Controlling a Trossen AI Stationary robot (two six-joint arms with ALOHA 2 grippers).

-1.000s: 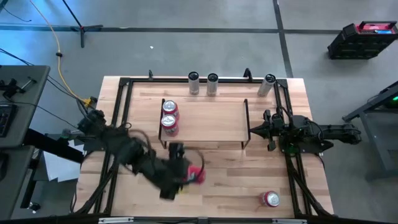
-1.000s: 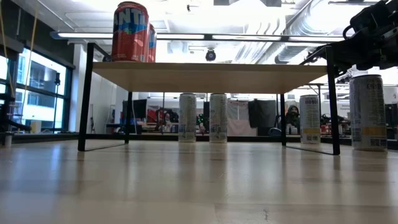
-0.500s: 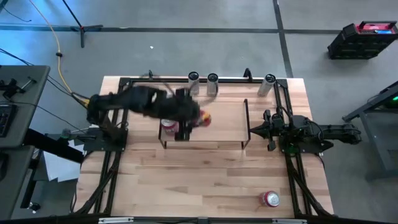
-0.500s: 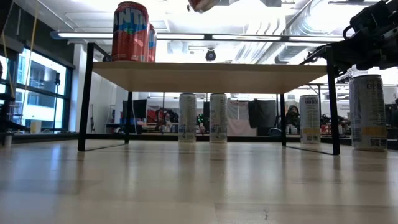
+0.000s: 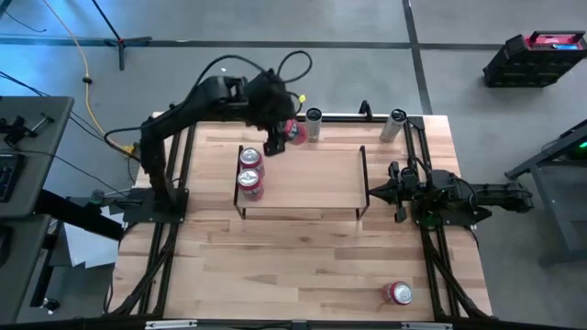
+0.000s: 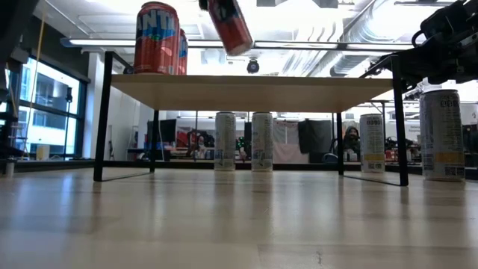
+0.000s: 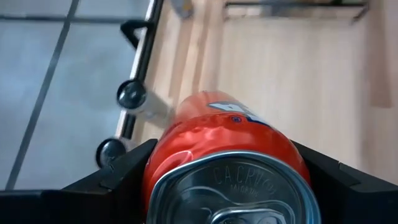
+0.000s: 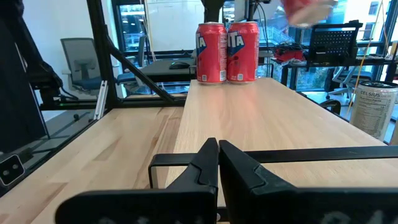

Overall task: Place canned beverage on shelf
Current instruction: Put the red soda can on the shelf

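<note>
Shelf [image 5: 316,179] sits mid-table, and we see two red cans [image 5: 249,172] upright at its left end. Our left gripper [image 5: 282,136] hangs in the air over the shelf's far edge, jaws clamped on a third red can [image 6: 231,26], tilted and clear of the board. Our right gripper [image 8: 217,163] waits just beside the shelf's right end rail, jaws pressed together.

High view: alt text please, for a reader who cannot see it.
From above, the left gripper holds a red can over the far edge of the shelf, where two red cans already stand at the left end. The right gripper waits shut beside the shelf's right rail; another red can stands near the table's front.
</note>
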